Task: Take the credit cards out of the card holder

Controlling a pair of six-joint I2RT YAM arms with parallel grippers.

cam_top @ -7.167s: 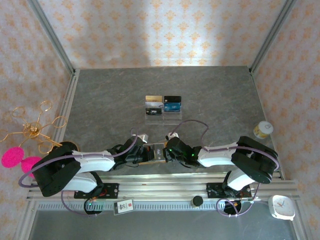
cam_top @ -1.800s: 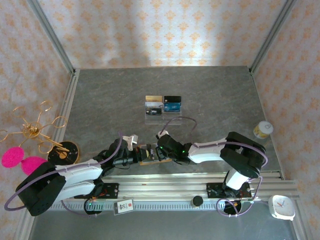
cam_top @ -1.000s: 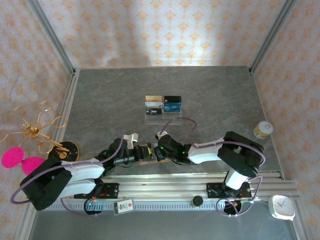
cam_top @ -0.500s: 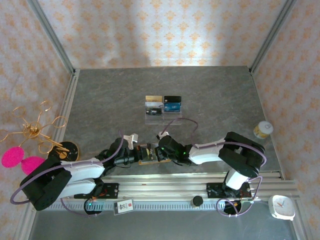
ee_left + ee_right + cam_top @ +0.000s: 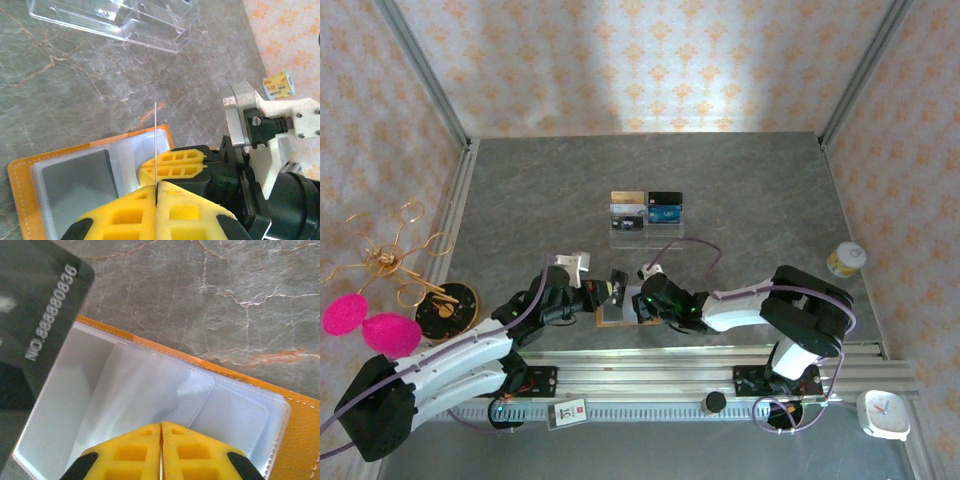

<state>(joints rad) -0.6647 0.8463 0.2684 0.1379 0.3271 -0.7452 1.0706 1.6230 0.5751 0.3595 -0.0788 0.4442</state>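
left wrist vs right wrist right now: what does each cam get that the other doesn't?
Left wrist: the card edge-on, a thin line pinched in the shut left tool, plus the clear stand and a small yellow jar. Right wrist: that card's black face with its printed number, and the shut right tool pressing on empty clear sleeves. Both: the open orange card holder on the grey table.
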